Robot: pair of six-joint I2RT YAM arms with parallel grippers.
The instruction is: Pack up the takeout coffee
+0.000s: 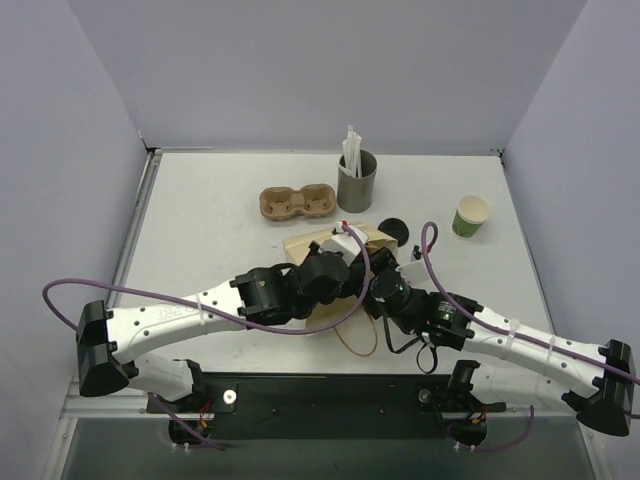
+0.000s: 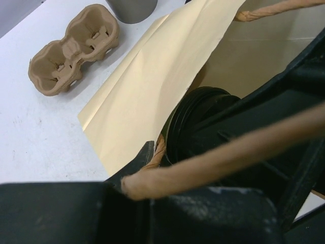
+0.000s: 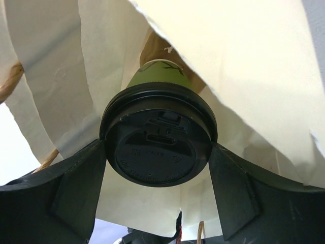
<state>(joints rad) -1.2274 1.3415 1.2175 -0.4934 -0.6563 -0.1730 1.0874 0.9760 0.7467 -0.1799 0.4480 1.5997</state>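
Inside the open mouth of the paper bag (image 3: 254,76), the right tool (image 3: 158,178) was clamped on the lidded green cup (image 3: 158,127), its long axis pointing deeper in; the left tool (image 2: 152,168) seemingly pinched the handle (image 2: 228,157).

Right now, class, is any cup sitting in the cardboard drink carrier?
No, both wells of the drink carrier show bare cardboard in the left wrist view.

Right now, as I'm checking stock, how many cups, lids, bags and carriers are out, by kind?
Green cups: 2, open cup and lidded cup in the right gripper
Grey cup: 1
Black lids: 2, loose lid and fitted lid
Bag: 1
Carrier: 1
Total: 7
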